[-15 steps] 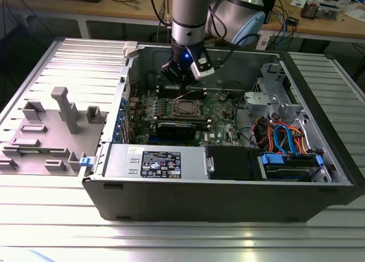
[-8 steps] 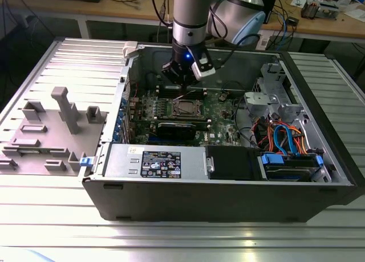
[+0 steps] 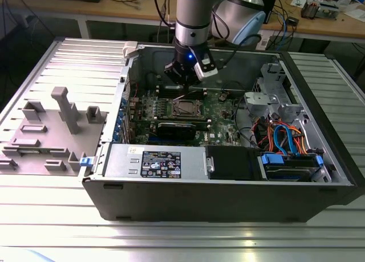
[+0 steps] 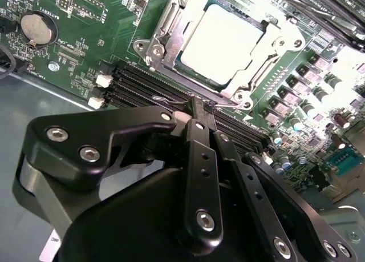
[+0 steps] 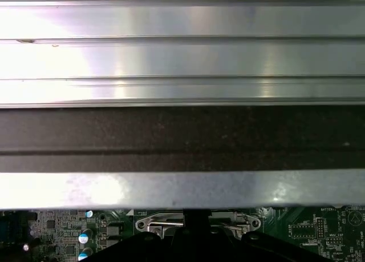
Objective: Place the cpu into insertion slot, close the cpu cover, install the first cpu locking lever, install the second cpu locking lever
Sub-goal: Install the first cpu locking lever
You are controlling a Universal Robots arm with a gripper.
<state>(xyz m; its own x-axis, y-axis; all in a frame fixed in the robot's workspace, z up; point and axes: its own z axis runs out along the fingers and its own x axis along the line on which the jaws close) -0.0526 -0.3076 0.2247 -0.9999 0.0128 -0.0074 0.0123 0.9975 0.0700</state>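
Exterior view high, overlooking the open computer case [image 3: 228, 176], second wrist view close on the motherboard [image 4: 85, 39], first mostly on the table and the case's edge.

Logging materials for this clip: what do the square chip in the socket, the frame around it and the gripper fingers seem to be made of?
The square silvery-grey cpu looks like matte brushed metal, pale with soft glare. The thin silvery metal cpu cover seems stamped steel, with bright glints along its edges. The black fingers of the hand look like dull anodised metal or hard plastic, with bolt heads showing.

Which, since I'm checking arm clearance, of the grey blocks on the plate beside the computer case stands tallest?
The middle post; it rises well above the wide block and small block flanking it.
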